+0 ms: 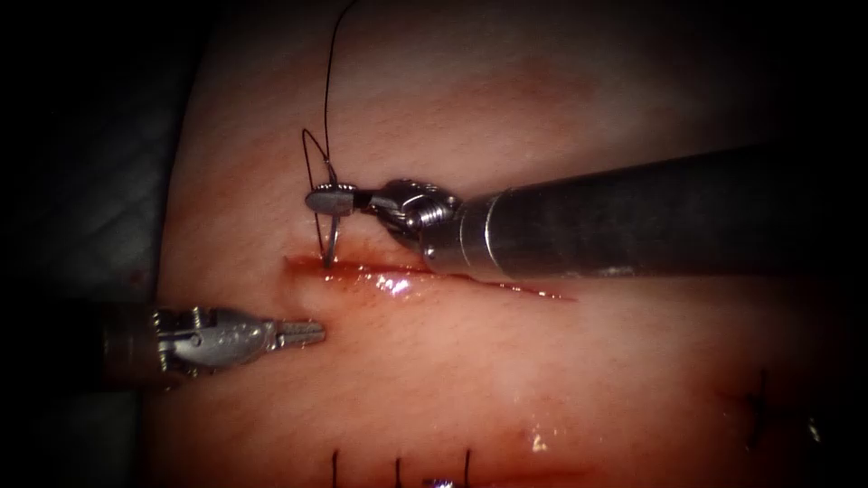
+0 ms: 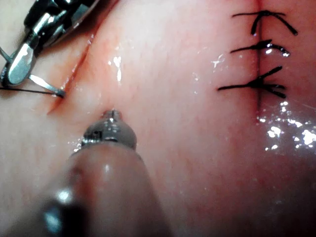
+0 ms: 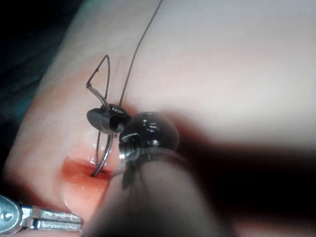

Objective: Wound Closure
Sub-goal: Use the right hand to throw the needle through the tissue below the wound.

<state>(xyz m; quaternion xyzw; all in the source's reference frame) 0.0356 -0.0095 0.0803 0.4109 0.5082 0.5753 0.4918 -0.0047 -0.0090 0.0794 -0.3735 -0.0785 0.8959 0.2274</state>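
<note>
The right tool [image 1: 327,200] has its jaws clamped on the needle [image 1: 331,237] near the thread end of its curve. The needle's long axis runs toward six o'clock from the jaws, its tip touching the cut [image 1: 425,276] at its left end. Thread [image 1: 331,81] trails toward twelve o'clock. The left tool [image 1: 303,333], jaws together and empty, lies at six o'clock from the needle, on the tissue [image 1: 542,361].

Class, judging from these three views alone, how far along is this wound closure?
Done: another cut bears three tied stitches. In hand: the right tool grips the needle near its thread end, tip entering the cut at its left end; thread trails upward. The left tool, shut, holds nothing, below the cut. Left: this cut shows no stitch.
</note>
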